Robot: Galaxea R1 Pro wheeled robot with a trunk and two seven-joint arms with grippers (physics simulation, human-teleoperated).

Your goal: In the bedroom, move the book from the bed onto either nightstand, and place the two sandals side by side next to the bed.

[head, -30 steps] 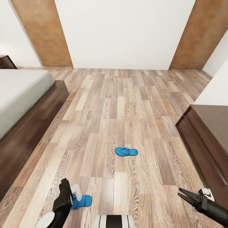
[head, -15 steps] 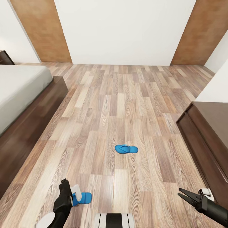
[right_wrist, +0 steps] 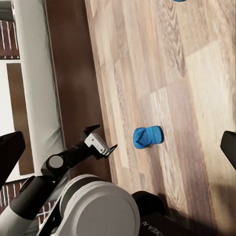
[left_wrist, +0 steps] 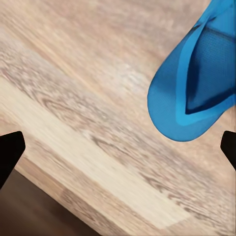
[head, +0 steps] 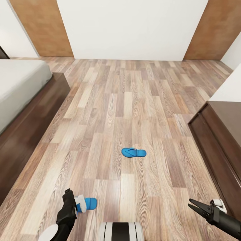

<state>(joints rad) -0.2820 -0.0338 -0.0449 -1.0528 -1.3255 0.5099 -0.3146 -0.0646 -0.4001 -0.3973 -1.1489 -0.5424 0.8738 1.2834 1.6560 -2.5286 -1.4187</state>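
The bed point(head: 20, 90), with its pale grey mattress and dark brown wooden frame, runs along the robot's left side of the bedroom's wood plank floor point(head: 134, 100). One blue sandal point(head: 134, 152) lies flat on the planks well out from the bed's side rail, roughly midway between the bed and the long low dark brown cabinet point(head: 221, 144) that stands against the opposite wall. The second sandal point(head: 89, 203) lies on the floor closer to the robot and nearer the bed's frame, just beside the left gripper point(head: 74, 200), whose dark arm reaches forward from the robot's body; the white pad at its tip point(head: 79, 201) overlaps the sandal's near end in the head view. In the left wrist view that sandal point(left_wrist: 196, 83) shows its rounded end and thin toe strap over the planks, lying between the two dark fingertips point(left_wrist: 10, 152) at the picture's edges, so the left claw stands wide and grips nothing. The right gripper point(head: 198, 207) hovers above the floor near the cabinet's front, on the far side from the bed, its two dark fingers spread in a narrow V and empty. The right wrist view looks across the floor at the second sandal point(right_wrist: 147, 136), the left gripper point(right_wrist: 101, 142) just beside it, the bed's dark frame point(right_wrist: 73, 73) behind them and the robot's white base point(right_wrist: 98, 206). Two plain brown doors point(head: 43, 26) flank the white wall beyond the bed's foot.
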